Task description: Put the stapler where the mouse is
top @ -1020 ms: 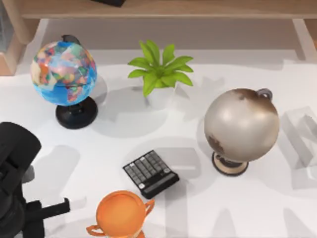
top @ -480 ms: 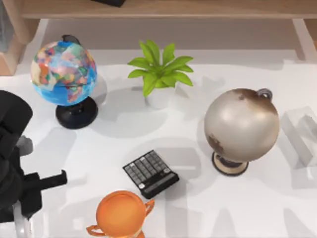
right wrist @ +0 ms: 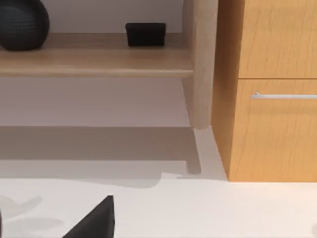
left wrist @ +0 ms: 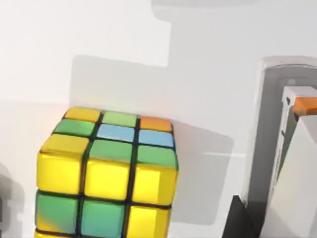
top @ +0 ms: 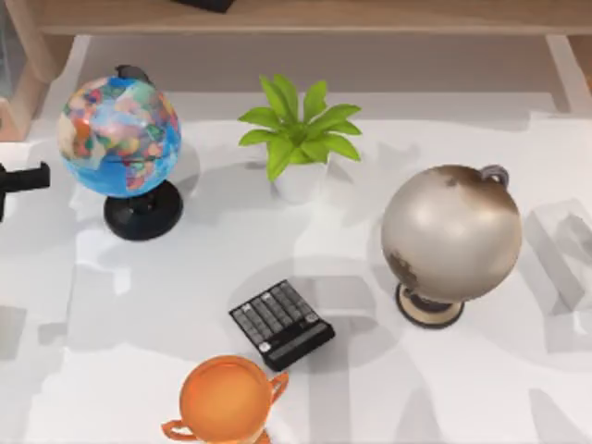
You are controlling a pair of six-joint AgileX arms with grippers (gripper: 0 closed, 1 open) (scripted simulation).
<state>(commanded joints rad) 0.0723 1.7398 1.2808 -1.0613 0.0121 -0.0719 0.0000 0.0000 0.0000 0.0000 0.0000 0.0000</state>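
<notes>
Carrying step, by the look of it: left arm (top: pixel 23 178) at the table's left edge, over a Rubik's cube (left wrist: pixel 106 173) with a grey-white, orange-tipped body (left wrist: pixel 277 148) just beside it, probably the stapler. Calls next for taking the held body to the mouse's spot and setting it down. Hard to confirm, with that body cut off at the frame edge; grip impossible to tell for the idle right arm (right wrist: pixel 94 220), facing the far shelf (right wrist: pixel 94 62).

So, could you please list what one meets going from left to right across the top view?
Left gripper → colourful globe → orange cup → calculator → plant → grey globe
</notes>
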